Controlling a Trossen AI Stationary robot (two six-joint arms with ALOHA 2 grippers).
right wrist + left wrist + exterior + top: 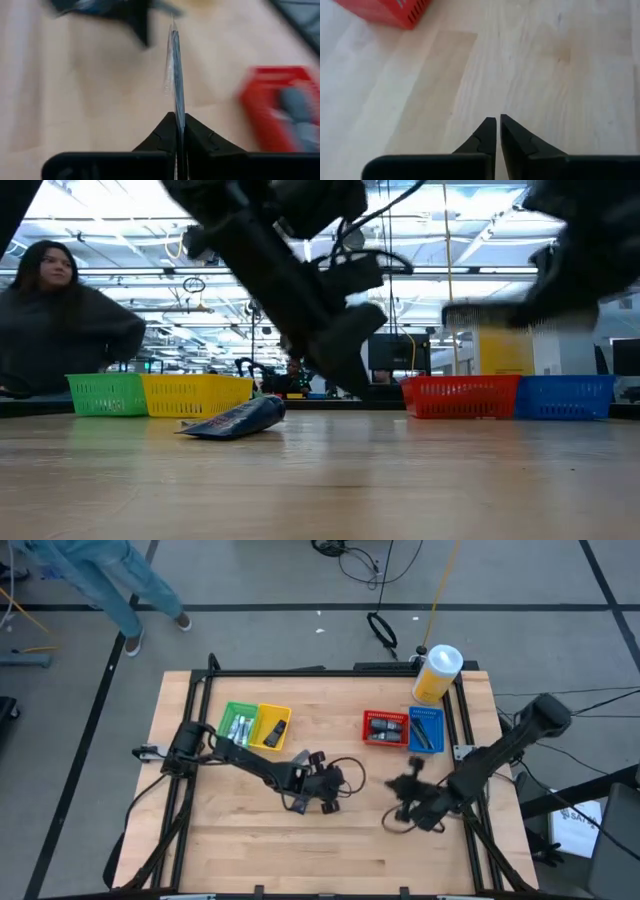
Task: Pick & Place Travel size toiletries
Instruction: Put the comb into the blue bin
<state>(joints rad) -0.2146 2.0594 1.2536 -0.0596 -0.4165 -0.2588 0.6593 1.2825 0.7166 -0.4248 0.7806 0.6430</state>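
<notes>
My right gripper (pixel 179 118) is shut on a thin, flat, dark silvery sachet (pixel 174 65) and hangs above the table's right half (pixel 408 795); the low view shows it blurred and high up (pixel 500 315). My left gripper (pixel 496 120) is shut and empty over bare wood near the table's middle (pixel 330 785). A dark blue tube (pixel 235 420) lies flat on the table beside it (pixel 297 803). More toiletries lie in the green basket (pixel 238 725), yellow basket (pixel 272 727), red basket (pixel 384 727) and blue basket (pixel 426 730). My right gripper pinches one end of the sachet (pixel 176 111) between its two fingers. The sachet shows edge-on and sticks out forward past the fingertips, along the line of the fingers. It is lifted clear of the table.
A big yellow jar with a white cap (pixel 437 673) stands at the far right corner behind the blue basket. The four baskets sit in two pairs along the far half. Bare wood stretches across the near half (pixel 330 850). People are in the room beyond the table (pixel 50 320).
</notes>
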